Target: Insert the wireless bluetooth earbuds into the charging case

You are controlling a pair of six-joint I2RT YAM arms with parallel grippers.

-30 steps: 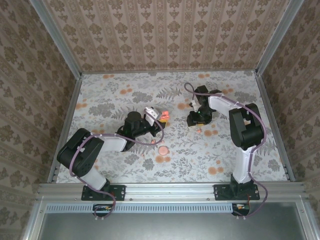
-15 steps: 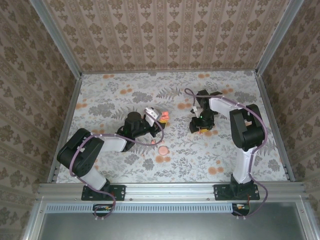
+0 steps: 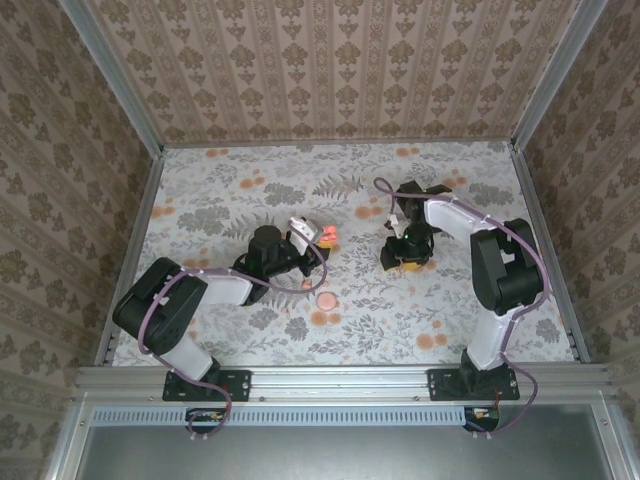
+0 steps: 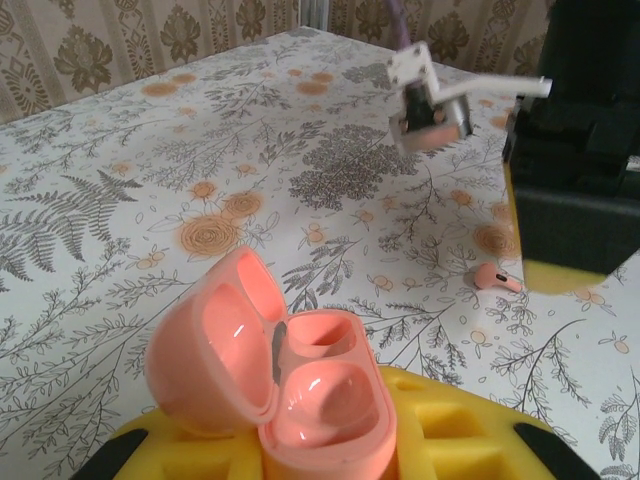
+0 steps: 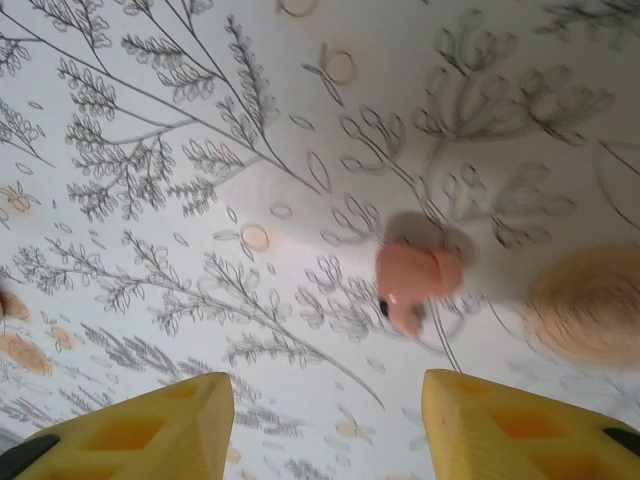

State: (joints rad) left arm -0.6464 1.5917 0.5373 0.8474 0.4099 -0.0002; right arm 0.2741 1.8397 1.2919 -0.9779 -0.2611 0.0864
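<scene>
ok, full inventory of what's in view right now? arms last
charging case: 1, salmon-pink, lid open, clamped in the left gripper, above the table
earbuds: 2 loose, salmon-pink, lying on the table, one below the right gripper, one beside the left gripper
disc: 1, pink, round and flat, on the table, on the arm-base side of the left gripper
table: 1, white with grey leaf and orange flower print
walls: 3, beige patterned wallpaper, around the table
left gripper: 1, yellow fingers, shut on the charging case
right gripper: 1, yellow fingers, open, over one earbud
</scene>
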